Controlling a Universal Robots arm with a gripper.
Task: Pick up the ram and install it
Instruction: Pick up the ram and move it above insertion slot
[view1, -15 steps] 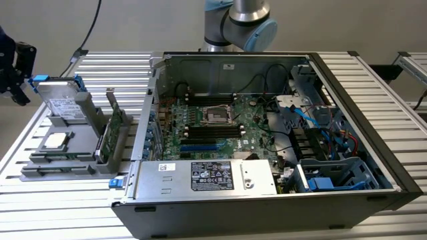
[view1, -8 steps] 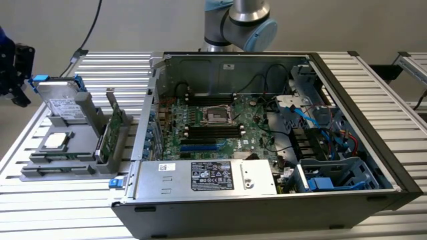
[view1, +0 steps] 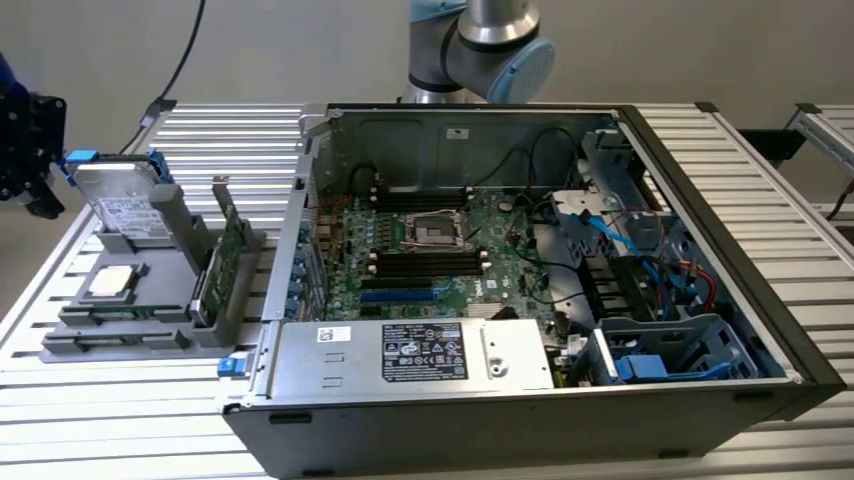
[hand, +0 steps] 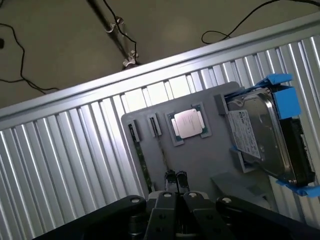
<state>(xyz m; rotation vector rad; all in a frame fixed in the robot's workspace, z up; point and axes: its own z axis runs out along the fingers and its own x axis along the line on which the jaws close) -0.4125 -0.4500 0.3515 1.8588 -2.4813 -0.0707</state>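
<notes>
A thin green strip, seen edge-on, stands in a slot of the grey holder tray (hand: 200, 165); it looks like the ram (hand: 143, 167). My gripper (hand: 175, 178) hovers above the tray with its two dark fingertips pressed together and nothing between them. The tips are well away from the green strip, not touching it. In the exterior view the gripper's dark body (view1: 34, 150) hangs at the far left edge, above and beside the tray (view1: 134, 345).
The tray also holds a silver hard drive with blue rails (hand: 265, 135), a CPU chip (hand: 189, 122) and a larger green expansion card (view1: 234, 255). The open computer case (view1: 534, 420) with its motherboard (view1: 427, 255) takes up the exterior view's right. The slatted table's edge (hand: 75, 95) is close by.
</notes>
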